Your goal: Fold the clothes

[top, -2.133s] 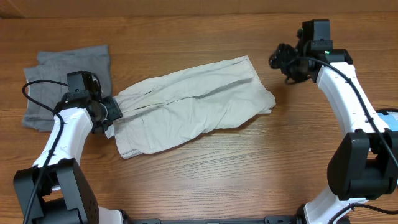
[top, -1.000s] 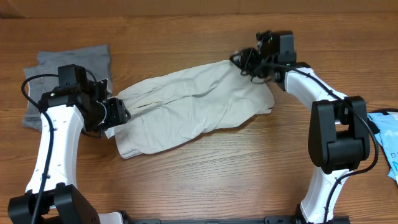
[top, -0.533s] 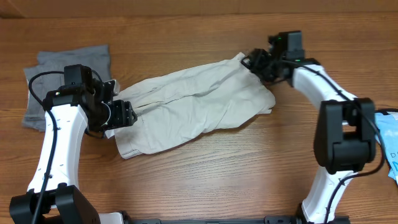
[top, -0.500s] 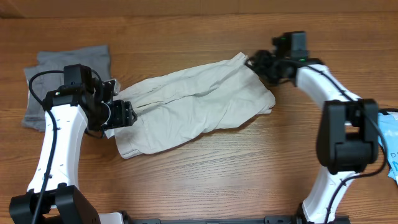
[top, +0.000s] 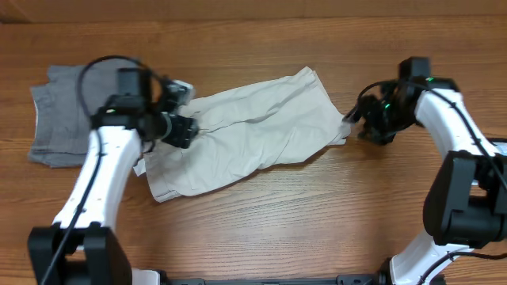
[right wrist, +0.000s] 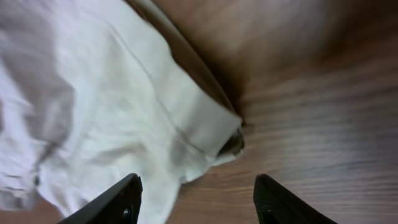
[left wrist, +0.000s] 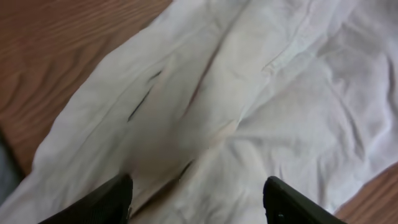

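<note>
The pale beige shorts [top: 253, 134] lie spread and rumpled across the middle of the table, running from lower left to upper right. My left gripper [top: 188, 128] hovers over their left part, open, with only cloth [left wrist: 249, 93] below the fingers [left wrist: 198, 202]. My right gripper [top: 358, 120] is open just past the shorts' right corner. In the right wrist view that hemmed corner [right wrist: 205, 134] lies between and ahead of the fingers [right wrist: 198, 202], on bare wood.
A darker grey garment [top: 67, 111] lies folded at the far left. A light-blue printed item [top: 501, 186] shows at the right edge. The wooden table [top: 317, 222] is bare in front.
My left gripper has moved right and up, from the shorts' left edge onto the cloth. My right gripper has moved from the top right corner down to the shorts' right corner.
</note>
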